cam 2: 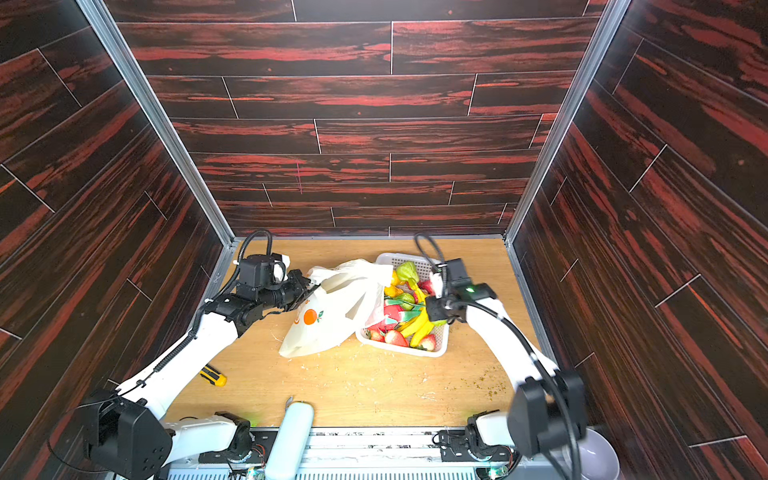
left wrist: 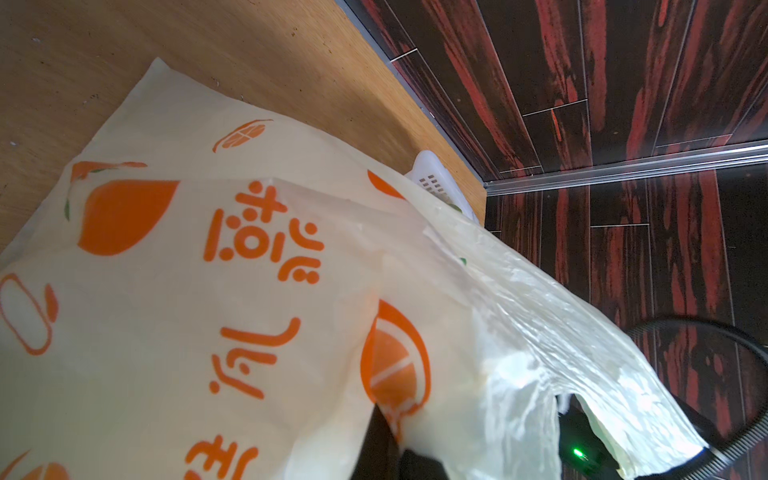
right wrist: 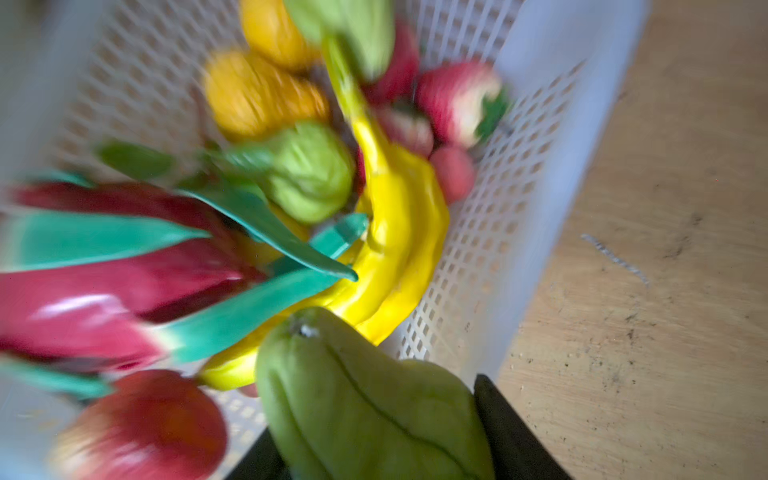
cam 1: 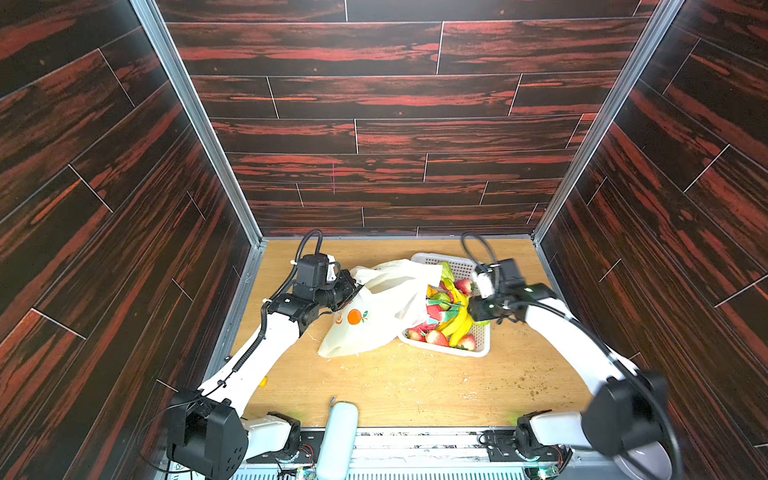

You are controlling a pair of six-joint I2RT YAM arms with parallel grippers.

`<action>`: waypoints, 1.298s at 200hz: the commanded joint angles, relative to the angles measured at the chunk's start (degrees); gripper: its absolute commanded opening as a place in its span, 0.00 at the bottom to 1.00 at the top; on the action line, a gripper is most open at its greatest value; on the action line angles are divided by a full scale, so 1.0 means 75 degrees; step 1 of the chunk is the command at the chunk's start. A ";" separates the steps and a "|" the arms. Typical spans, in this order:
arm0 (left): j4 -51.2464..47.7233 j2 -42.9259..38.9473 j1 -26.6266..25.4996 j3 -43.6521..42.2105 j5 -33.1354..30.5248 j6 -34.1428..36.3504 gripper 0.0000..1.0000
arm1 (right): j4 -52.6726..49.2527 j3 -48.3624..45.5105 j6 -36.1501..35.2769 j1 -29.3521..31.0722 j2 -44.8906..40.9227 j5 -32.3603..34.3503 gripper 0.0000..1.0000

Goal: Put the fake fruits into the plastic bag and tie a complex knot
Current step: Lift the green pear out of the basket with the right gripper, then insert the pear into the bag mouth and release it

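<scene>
In both top views the thin cream-white plastic bag [cam 1: 374, 316] [cam 2: 328, 320], printed with orange fruit slices, lies on the light wooden bench [cam 1: 415, 386]. Its long axis runs from the closed end at the near left to the open end at the far right. That open end lies over the left side of the white perforated rectangular plastic basket [cam 1: 478, 349] and hides part of the toy fruit inside. The left end effector [cam 1: 352, 293] is clamped on the bag's left edge. The right end effector [cam 1: 484, 319] hangs over the basket's right side, its fingertips hidden under the wrist. A yellow-and-black hand tool [cam 2: 214, 376] shows whole in one top view. In the other, the left arm hides all but its tip.

In the left wrist view the bag fills most of the picture. Two dark fingertips show at the bottom edge, and only a corner of the basket [left wrist: 432, 178] is visible.

The right wrist view is smeared by motion. The two dark fingers hold a glossy yellow-green ridged pear [right wrist: 353, 374], stem end pointing away from the wrist, cut off by the picture's edge. Beyond it lie the yellow banana bunch [right wrist: 399, 232] and the pink-red dragon fruit [right wrist: 83, 299], both inside the basket.
</scene>
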 commanded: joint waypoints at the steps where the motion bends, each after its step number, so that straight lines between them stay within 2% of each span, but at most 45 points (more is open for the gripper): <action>1: 0.0106 -0.0209 0.0054 -0.0085 0.0025 0.0018 0.00 | 0.0203 -0.0167 0.0229 -0.0086 -0.0833 -0.0793 0.28; 36: 0.0142 -0.0201 0.0059 -0.0109 0.0076 0.0023 0.00 | 0.0439 -0.0401 0.0536 -0.0082 -0.1825 -0.2093 0.27; 65: 0.0168 -0.0193 0.0062 -0.0133 0.0128 0.0061 0.00 | 0.1435 -0.0951 0.1407 -0.0023 -0.2296 -0.3814 0.26; 111: 0.0169 -0.0163 0.0059 -0.0170 0.0203 0.0054 0.00 | 0.3378 -0.1581 0.2524 0.0590 -0.2238 -0.4489 0.25; 183: 0.0191 -0.0041 0.0062 -0.0119 0.0509 0.0090 0.00 | 0.5665 -0.1328 0.3079 0.1857 -0.0779 -0.4071 0.25; 214: 0.0172 -0.0001 0.0068 -0.0061 0.0608 0.0163 0.00 | 0.5890 -0.0820 0.2734 0.2180 -0.0168 -0.3574 0.25; 259: 0.0168 -0.0019 0.0062 -0.0061 0.0658 0.0190 0.00 | 0.6305 -0.0306 0.2722 0.2386 0.0851 -0.3582 0.26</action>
